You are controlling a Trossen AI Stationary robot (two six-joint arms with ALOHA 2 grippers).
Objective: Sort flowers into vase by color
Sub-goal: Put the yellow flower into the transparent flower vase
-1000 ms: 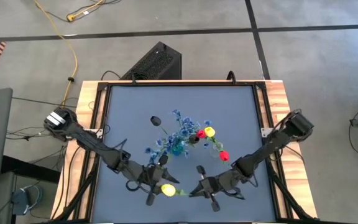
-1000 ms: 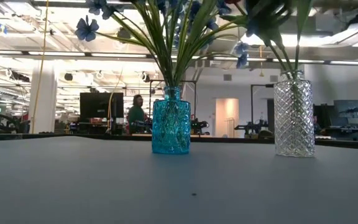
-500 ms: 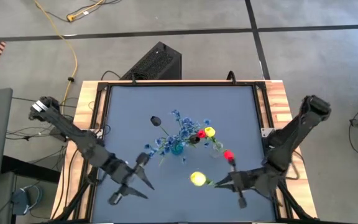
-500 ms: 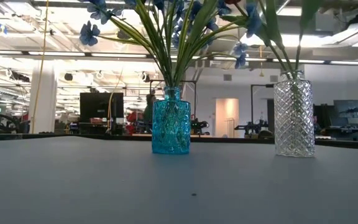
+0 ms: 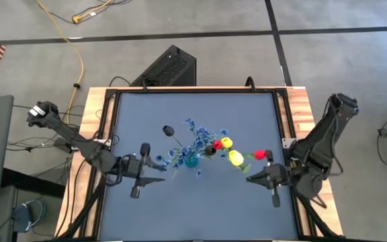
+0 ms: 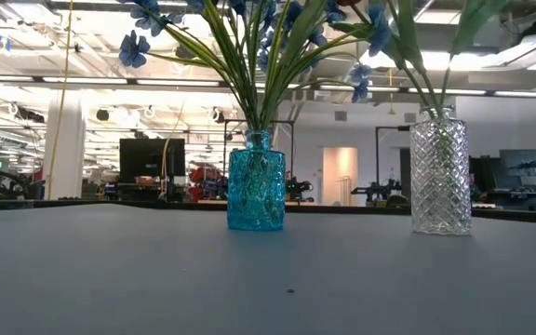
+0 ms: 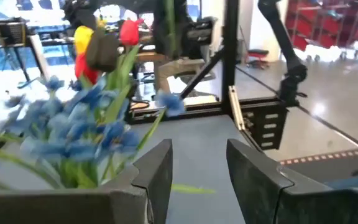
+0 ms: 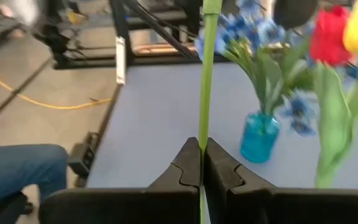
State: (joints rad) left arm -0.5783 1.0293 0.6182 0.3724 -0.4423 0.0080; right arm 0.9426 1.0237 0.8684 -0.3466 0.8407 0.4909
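Observation:
My right gripper (image 5: pixel 250 177) is shut on the green stem of a yellow tulip (image 5: pixel 236 158), whose blossom hangs over the table beside the clear vase (image 6: pixel 440 174). That vase holds red and yellow tulips (image 5: pixel 222 143), and another red tulip (image 5: pixel 260 154) leans out of it. The blue vase (image 6: pixel 256 193) is full of blue blossoms (image 5: pixel 195 138). A dark bud (image 5: pixel 168 130) leans away from the bunch. My left gripper (image 5: pixel 154 169) is open to the left of the blue vase and touches nothing. My right gripper pinches the yellow tulip's green stem (image 8: pixel 203 118) between its two fingers (image 8: pixel 188 163), which come level from the table's right and lie across the stem. The tulip is lifted clear of the table. The stem rises past the fingers and its blossom is outside the wrist view.
Both vases stand close together at the table's middle, their stems spreading wide overhead. The table (image 5: pixel 247 107) has a raised black frame on all sides. Bare tabletop lies toward the far and near edges. A black box (image 5: pixel 168 67) and cables lie on the floor beyond.
My left gripper has let go of the yellow tulip and drawn back toward the table's left and far side. My right gripper has carried the tulip from the near middle toward the right and the clear vase, raising it. The leaning red tulip has swung to the right.

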